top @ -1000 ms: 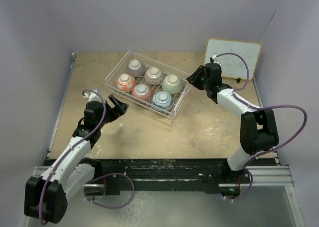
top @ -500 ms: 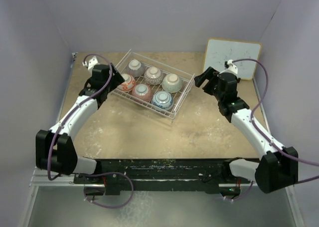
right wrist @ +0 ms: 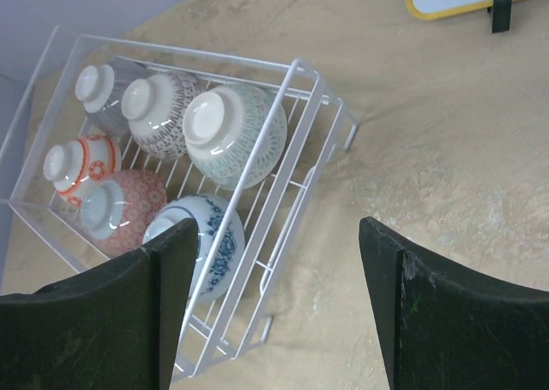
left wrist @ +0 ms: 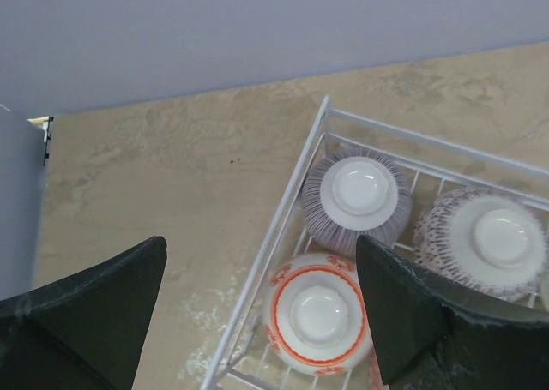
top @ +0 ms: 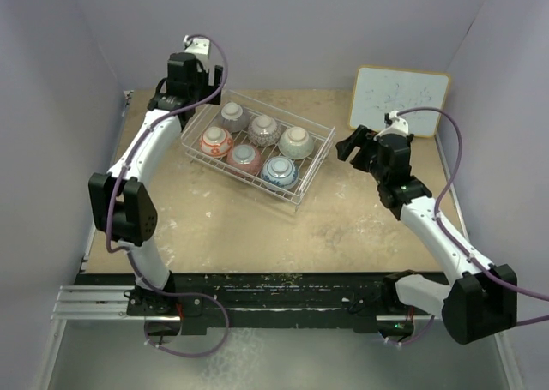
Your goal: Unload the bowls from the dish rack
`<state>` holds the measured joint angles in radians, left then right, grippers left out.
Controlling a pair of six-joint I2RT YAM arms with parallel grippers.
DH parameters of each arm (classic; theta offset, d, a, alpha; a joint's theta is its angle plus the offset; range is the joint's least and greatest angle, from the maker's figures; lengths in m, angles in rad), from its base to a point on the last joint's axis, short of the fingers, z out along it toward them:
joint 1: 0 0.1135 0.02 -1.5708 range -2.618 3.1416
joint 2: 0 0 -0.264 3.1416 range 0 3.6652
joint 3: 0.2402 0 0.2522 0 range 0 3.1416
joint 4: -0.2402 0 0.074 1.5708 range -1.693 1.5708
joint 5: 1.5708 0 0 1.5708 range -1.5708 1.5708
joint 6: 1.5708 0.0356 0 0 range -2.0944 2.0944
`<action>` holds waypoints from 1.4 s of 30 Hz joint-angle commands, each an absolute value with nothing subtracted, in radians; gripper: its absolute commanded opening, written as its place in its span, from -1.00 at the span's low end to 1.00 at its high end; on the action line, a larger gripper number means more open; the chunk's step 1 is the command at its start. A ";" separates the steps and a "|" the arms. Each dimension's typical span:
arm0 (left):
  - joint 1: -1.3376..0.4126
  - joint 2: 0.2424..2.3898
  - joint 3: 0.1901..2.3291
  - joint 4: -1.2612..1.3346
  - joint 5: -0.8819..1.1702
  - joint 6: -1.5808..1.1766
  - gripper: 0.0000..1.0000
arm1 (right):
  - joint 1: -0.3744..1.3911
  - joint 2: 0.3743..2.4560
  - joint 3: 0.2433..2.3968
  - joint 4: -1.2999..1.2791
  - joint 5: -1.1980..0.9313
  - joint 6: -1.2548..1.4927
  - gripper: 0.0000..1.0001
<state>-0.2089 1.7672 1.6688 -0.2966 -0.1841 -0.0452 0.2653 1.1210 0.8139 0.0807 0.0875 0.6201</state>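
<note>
Approach step: left fingers (left wrist: pixel 86 313) and right fingers (right wrist: pixel 446 313) hang released and empty by the full dish rack (top: pixel 316 168); next, lowering onto the grey striped bowl, back-left corner of the rack.

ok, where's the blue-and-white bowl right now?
Top view: the blue-and-white bowl sits upside down in the near-right corner of the dish rack, with the pinkish bowl on its left and the pale green bowl just behind it.
</note>
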 commanded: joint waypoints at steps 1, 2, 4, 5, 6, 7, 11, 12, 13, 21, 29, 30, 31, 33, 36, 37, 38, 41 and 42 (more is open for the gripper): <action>-0.200 1.846 1.789 -0.389 -0.189 0.181 0.85 | 0.262 1.134 0.794 0.153 0.054 0.597 0.55; -0.198 1.855 1.796 -0.390 -0.194 0.196 0.83 | 0.263 1.140 0.786 0.164 0.049 0.599 0.55; -0.188 1.892 1.826 -0.412 -0.181 0.209 0.67 | 0.262 1.154 0.775 0.180 0.041 0.603 0.55; -0.183 1.918 1.852 -0.437 -0.166 0.207 0.55 | 0.263 1.162 0.772 0.186 0.037 0.607 0.55; -0.180 1.945 1.878 -0.463 -0.152 0.204 0.51 | 0.262 1.171 0.774 0.187 0.032 0.609 0.55; -0.180 1.970 1.900 -0.483 -0.141 0.202 0.45 | 0.262 1.178 0.773 0.188 0.024 0.612 0.55; -0.178 2.023 1.928 -0.521 -0.119 0.191 0.28 | 0.262 1.190 0.780 0.182 0.014 0.619 0.55; -0.177 2.029 1.923 -0.519 -0.119 0.191 0.25 | 0.262 1.190 0.783 0.176 0.016 0.619 0.55; -0.177 2.033 1.922 -0.519 -0.118 0.190 0.23 | 0.263 1.190 0.789 0.168 0.017 0.619 0.55; -0.172 2.058 1.908 -0.525 -0.155 0.133 -0.67 | 0.263 1.183 0.796 0.143 0.021 0.621 0.55; -0.172 1.959 1.732 -0.443 -0.195 0.017 -0.88 | 0.263 1.174 0.792 0.136 0.019 0.618 0.54; -0.172 1.940 1.702 -0.435 -0.204 -0.003 -0.91 | 0.262 1.177 0.792 0.139 0.028 0.615 0.54; -0.173 1.916 1.672 -0.421 -0.204 -0.020 -0.93 | 0.263 1.181 0.796 0.148 0.049 0.603 0.54; -0.173 1.862 1.601 -0.391 -0.203 -0.052 -0.95 | 0.264 1.199 0.804 0.149 0.049 0.597 0.54; -0.173 1.788 1.519 -0.376 -0.195 -0.088 -0.97 | 0.265 1.226 0.813 0.140 0.049 0.589 0.54; -0.173 1.763 1.497 -0.373 -0.194 -0.096 -0.97 | 0.265 1.235 0.820 0.133 0.050 0.585 0.54; -0.173 1.743 1.474 -0.372 -0.192 -0.108 -0.97 | 0.265 1.244 0.828 0.126 0.052 0.580 0.53; -0.172 1.686 1.414 -0.370 -0.183 -0.144 -0.97 | 0.274 1.273 0.854 0.096 0.054 0.566 0.44; -0.174 1.667 1.392 -0.366 -0.175 -0.153 -0.97 | 0.282 1.284 0.867 0.078 0.064 0.562 0.44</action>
